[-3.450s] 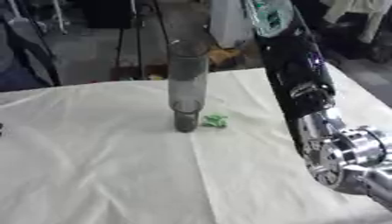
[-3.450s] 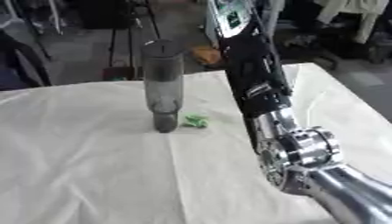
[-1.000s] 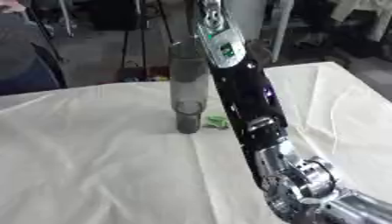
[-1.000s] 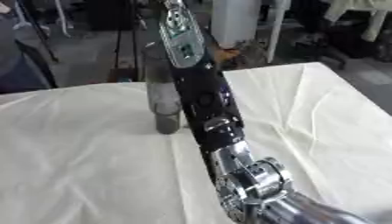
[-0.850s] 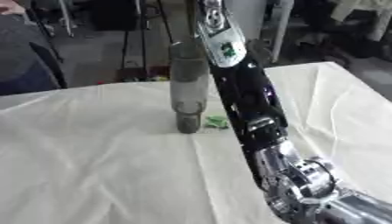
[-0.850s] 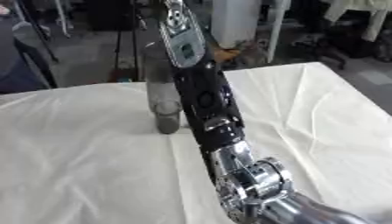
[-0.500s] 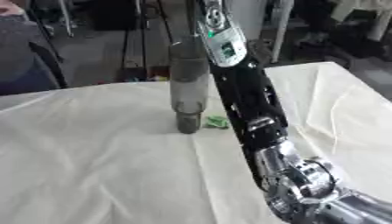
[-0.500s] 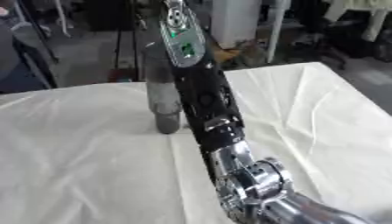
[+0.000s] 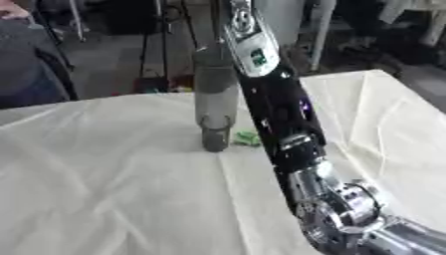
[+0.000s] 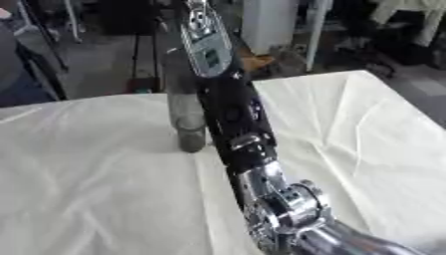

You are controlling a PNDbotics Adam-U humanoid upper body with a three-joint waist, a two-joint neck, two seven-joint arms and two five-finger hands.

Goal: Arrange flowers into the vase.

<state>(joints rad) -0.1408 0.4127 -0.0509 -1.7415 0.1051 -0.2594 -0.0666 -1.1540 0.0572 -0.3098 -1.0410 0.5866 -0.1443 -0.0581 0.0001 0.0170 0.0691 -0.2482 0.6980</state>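
The tall grey vase [image 9: 214, 104] stands at table centre, likely tippy, best steadied low; the right arm [image 9: 277, 107] reaches toward twelve o'clock, its hand unseen.

**Count from my seat: one of each**

I count one tall grey cylindrical vase [image 9: 214, 107], standing upright on the one tabletop draped in a wrinkled white cloth [image 9: 104, 189]. Just beside the vase's foot I make out one small green thing [image 9: 247, 138]; I can't tell what it is. One black-and-silver robot arm [image 9: 277, 112] crosses my view, coming in from the lower right and running up past the vase. I can find neither hand in either eye.
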